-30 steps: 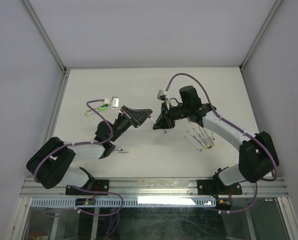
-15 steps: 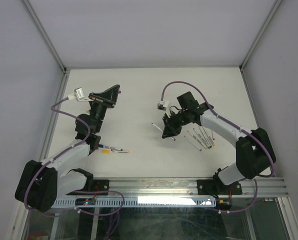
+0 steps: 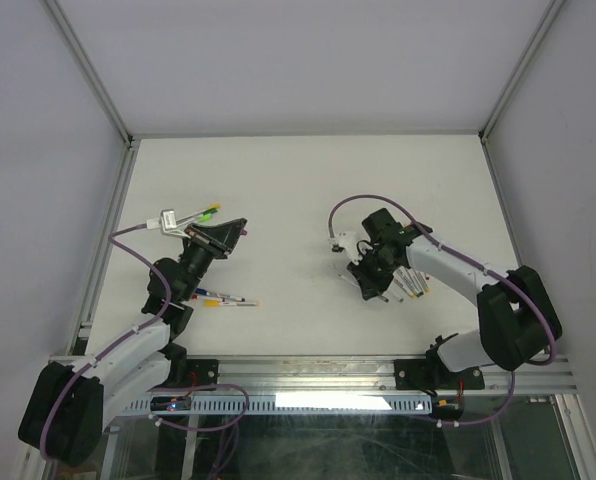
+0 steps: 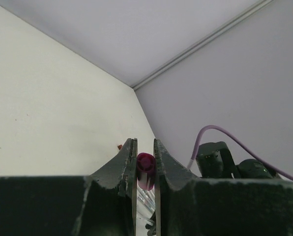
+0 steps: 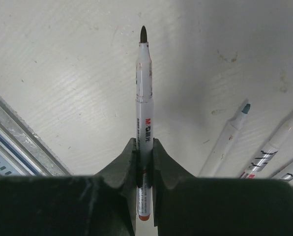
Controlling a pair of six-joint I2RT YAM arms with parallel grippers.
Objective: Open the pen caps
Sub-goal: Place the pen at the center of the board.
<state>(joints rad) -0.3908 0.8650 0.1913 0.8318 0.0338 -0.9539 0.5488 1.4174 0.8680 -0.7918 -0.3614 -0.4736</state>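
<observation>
Pen cap, magenta: was pinched between my left fingers; bared pen was pinched in my right fingers; some other pens looked uncapped too.

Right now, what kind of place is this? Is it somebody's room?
Most likely a robot lab test booth, not a room at home. A white table sits between plain white walls, a left arm and a right arm are bolted to a metal rail, and marker pens lie on it.
</observation>
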